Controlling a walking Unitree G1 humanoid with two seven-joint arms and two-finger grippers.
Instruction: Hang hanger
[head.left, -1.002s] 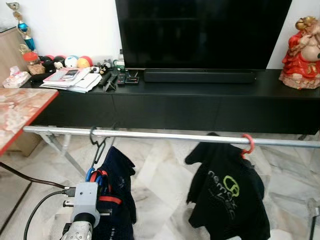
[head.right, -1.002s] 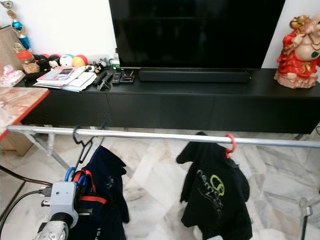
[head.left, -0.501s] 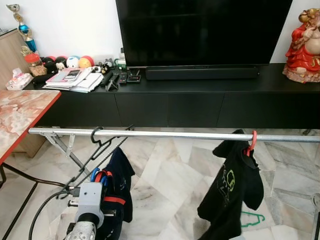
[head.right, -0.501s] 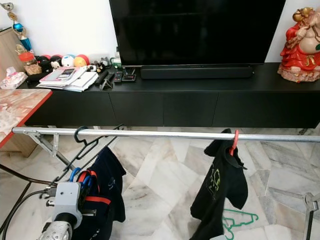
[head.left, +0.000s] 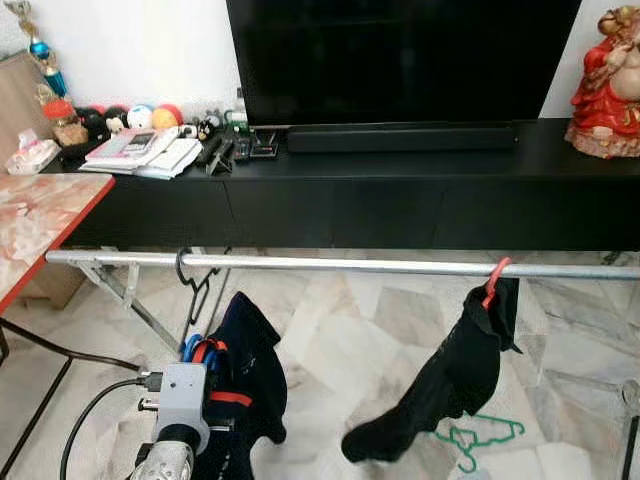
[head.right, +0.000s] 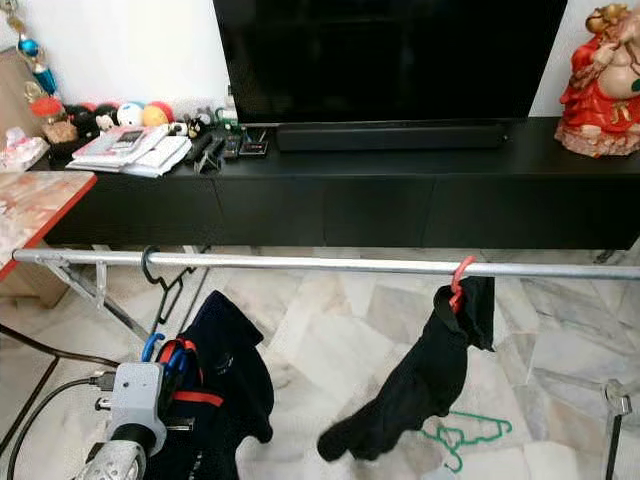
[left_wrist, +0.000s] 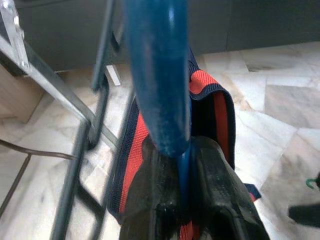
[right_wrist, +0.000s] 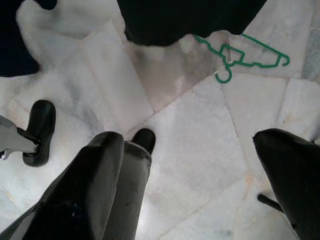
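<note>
Far left: a table (head.left: 40, 215) with a marbled top and red edge. A metal rail (head.left: 330, 265) runs across the scene in front of a black TV cabinet (head.left: 400, 195).

Left end of the rail: a black wire hanger (head.left: 195, 285) is hooked on the rail. Just below it, the left hand (left_wrist: 185, 200) is clamped on a blue hanger (left_wrist: 157, 75), which sits pinched between the 2 black fingers (left_wrist: 220, 195). A dark navy garment with red trim (head.left: 245, 370) is draped on this blue hanger. The blue hanger is below the rail; its hook does not reach the rail.

Right part of the rail: a red hanger (head.left: 493, 280) hangs hooked on the rail and carries a black shirt (head.left: 450, 375), which trails down toward the marble floor (head.left: 340, 340). A green hanger (head.left: 475, 440) lies flat on the floor beside the shirt's lower end.

Right hand (right_wrist: 200, 175): pointed down at the floor, fingers (right_wrist: 100, 170) spread wide, holding nothing.

Far right on the cabinet: a red and gold figurine (head.left: 608, 85).
</note>
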